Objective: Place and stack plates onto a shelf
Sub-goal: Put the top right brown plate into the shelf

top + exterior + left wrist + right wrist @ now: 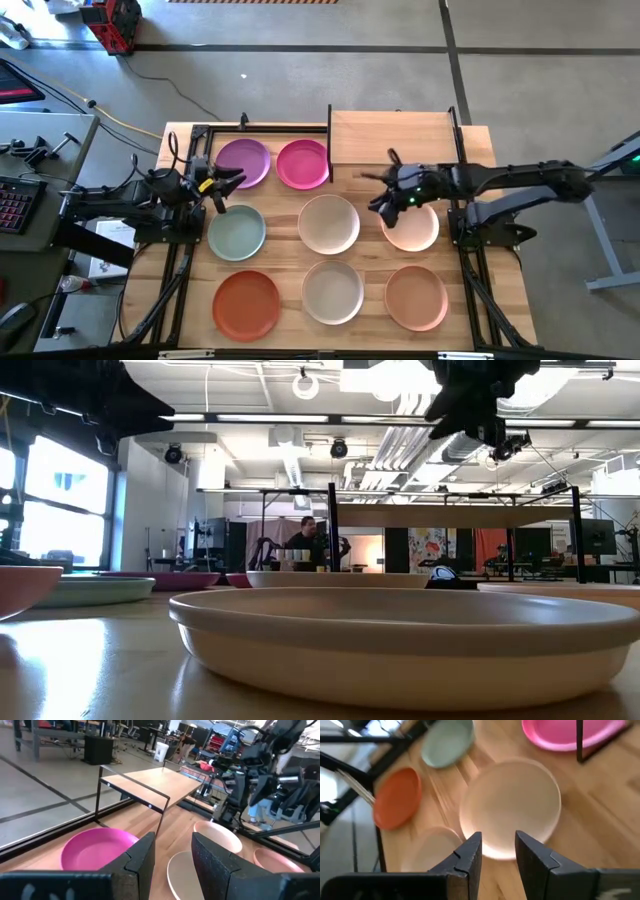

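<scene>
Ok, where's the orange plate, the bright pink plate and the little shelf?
orange plate (245, 304): high view, its flat middle.
bright pink plate (302, 164): high view, its middle.
shelf (390, 137): high view, bare wood of its top board.

Eight plates on the surface, every one lying single. By the shelf (392, 137), the one raised board here, two sit at its left: one purple plate (243, 162) and one magenta plate (303, 163). In front of the shelf, one mint plate (237, 232), one cream plate (329, 223) and one pale peach plate (412, 227). Nearest the front edge, one orange-red plate (246, 304), one off-white plate (333, 291), one tan plate (416, 297). Two arms: the left gripper (222, 189), the right gripper (378, 190).
</scene>
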Available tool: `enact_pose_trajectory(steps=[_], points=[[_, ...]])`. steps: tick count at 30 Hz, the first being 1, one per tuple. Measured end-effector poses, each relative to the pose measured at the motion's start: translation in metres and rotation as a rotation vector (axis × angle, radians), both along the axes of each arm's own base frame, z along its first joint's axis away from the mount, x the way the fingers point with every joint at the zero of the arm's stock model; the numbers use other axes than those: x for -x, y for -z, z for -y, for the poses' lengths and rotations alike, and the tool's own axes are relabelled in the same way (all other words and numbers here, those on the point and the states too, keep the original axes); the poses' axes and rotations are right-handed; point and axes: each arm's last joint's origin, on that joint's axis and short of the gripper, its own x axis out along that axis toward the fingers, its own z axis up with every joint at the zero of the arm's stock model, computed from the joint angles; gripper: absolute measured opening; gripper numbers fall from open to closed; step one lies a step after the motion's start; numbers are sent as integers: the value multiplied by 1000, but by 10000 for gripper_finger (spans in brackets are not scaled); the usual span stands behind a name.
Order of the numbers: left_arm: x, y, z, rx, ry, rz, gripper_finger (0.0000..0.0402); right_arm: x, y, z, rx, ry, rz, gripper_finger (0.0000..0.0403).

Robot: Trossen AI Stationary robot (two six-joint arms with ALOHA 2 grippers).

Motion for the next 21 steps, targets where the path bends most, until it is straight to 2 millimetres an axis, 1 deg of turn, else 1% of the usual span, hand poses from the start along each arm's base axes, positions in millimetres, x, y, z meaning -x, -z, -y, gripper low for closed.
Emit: enact_pose_trajectory(steps=[5,11,17,21], points=[[-1,1,0,27,-3,5,117,-7,10,-11,-47,22,-117,99],[-8,4,-1,25,-19,-43,117,-8,23,-28,-94,28,-230,99],[-20,8,-1,25,-21,-86,117,-3,27,-43,-109,1,-278,99],[-30,7,-1,23,-21,-75,117,-1,27,-50,-102,-30,-289,99]])
